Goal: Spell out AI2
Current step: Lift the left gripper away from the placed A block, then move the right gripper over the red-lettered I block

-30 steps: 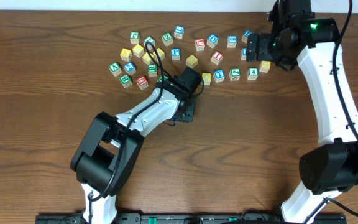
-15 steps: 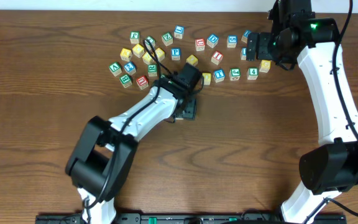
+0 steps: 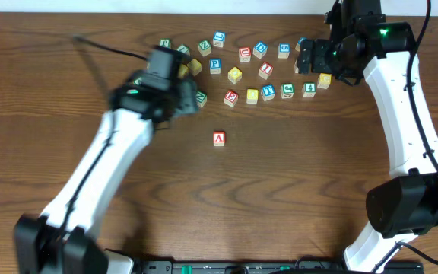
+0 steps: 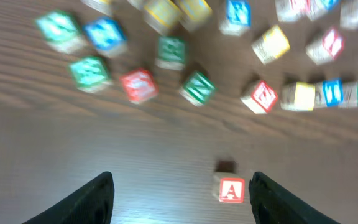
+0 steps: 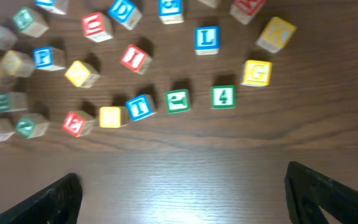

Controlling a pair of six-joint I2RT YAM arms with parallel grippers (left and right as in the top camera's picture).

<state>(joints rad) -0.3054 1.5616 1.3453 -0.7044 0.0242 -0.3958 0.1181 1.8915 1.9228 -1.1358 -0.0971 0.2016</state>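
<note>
The red "A" cube (image 3: 219, 138) stands alone on the wood, face up, in front of the scattered cubes. In the left wrist view the A cube (image 4: 231, 190) lies on the table below and between the fingers, close to the right one and untouched. My left gripper (image 3: 181, 101), blurred by motion, hovers open over the left part of the scatter; in its own view the left gripper (image 4: 182, 200) holds nothing. The red "I" cube (image 3: 265, 70) (image 5: 135, 58) lies in the scatter. I cannot pick out the "2" cube. My right gripper (image 3: 312, 58) (image 5: 194, 199) hangs wide open and empty.
Several letter cubes with green, blue, red and yellow faces form an arc at the back of the table (image 3: 318, 175), among them a green 4 (image 5: 223, 97), a yellow G (image 5: 257, 73) and a blue L (image 5: 206, 38). The right arm stands at the back right.
My left gripper opened and let go of the A cube, then swung up and away to the left. The A cube stays where it was set. The right arm has not moved.
</note>
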